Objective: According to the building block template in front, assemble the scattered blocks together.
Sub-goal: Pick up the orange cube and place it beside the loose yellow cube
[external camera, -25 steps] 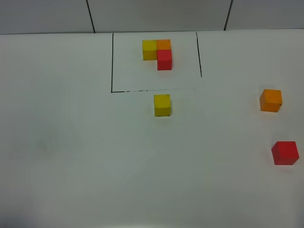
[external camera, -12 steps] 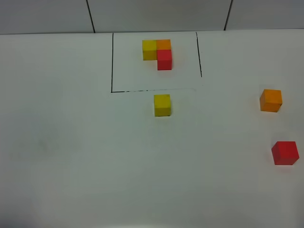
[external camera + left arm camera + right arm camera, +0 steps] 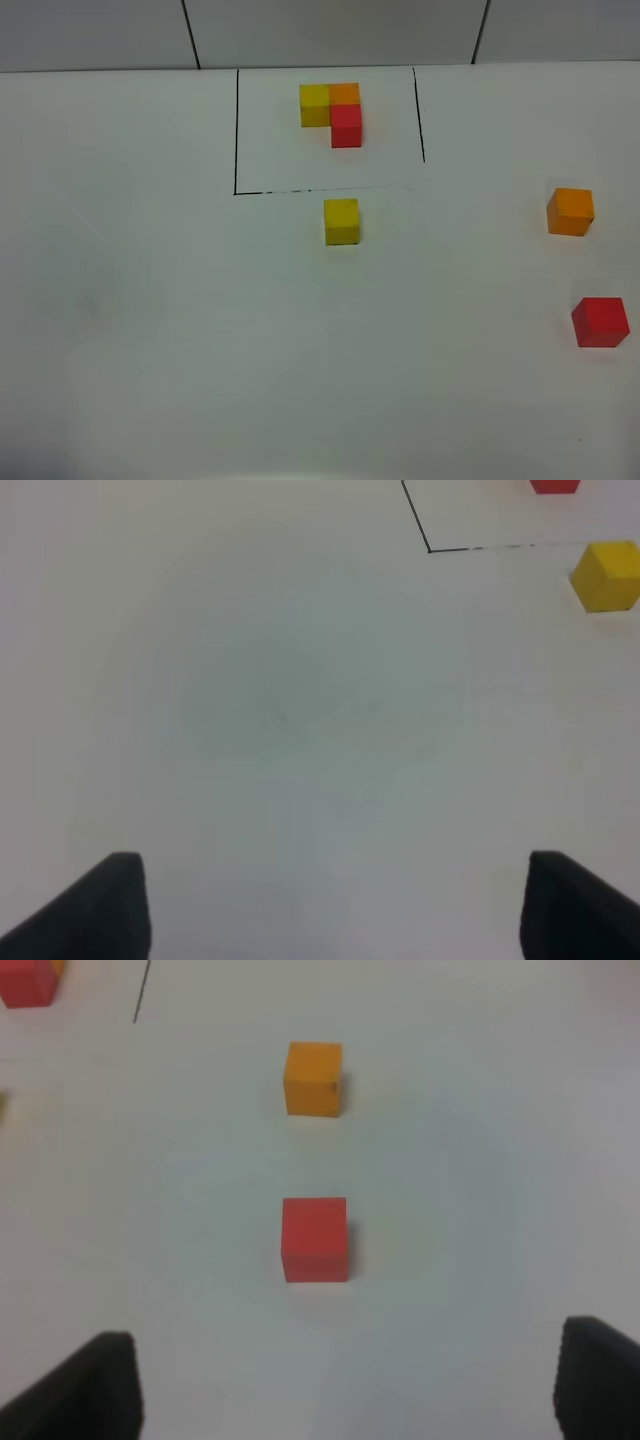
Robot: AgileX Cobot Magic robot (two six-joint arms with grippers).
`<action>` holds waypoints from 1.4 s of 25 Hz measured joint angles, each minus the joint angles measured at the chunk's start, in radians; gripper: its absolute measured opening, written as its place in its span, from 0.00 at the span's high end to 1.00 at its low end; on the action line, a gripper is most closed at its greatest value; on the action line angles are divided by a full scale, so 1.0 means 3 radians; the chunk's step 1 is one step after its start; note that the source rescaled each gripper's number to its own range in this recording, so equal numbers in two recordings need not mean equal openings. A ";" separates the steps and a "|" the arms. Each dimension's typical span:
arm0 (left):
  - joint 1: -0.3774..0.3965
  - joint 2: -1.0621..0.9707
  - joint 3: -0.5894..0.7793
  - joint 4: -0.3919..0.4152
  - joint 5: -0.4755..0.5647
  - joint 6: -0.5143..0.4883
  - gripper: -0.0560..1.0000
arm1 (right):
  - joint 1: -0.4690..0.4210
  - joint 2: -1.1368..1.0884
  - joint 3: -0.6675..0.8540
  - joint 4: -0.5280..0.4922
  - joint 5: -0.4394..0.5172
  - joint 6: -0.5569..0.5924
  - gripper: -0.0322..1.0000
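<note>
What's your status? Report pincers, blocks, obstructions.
Left pincer open, empty; right pincer open, empty. Yellow block, orange block, red block apart, not yet assembled. Template just beyond yellow block. Nothing in the way.

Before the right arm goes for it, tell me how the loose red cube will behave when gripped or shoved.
The loose red cube looks rigid with crisp edges, so it probably won't deform when squeezed. Resting flat on the table, it should slide, not roll, if pushed. Its matte faces likely grip well.

Yellow block (image 3: 341,221), orange block (image 3: 570,211), red block (image 3: 600,321); white table (image 3: 150,300).
</note>
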 joint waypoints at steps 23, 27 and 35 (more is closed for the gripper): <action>0.0000 0.0000 0.0000 0.0000 0.0000 0.0000 0.28 | 0.0000 0.0000 0.0000 0.0000 0.0000 0.0000 0.23; 0.0000 0.0000 0.0000 0.0000 0.0000 0.0000 0.28 | 0.0000 0.0000 0.0000 0.0000 0.0000 0.0000 0.23; 0.0000 0.0000 0.0000 0.0000 0.0000 0.0000 0.29 | 0.0000 0.0000 0.0000 0.0000 0.0000 0.0000 0.23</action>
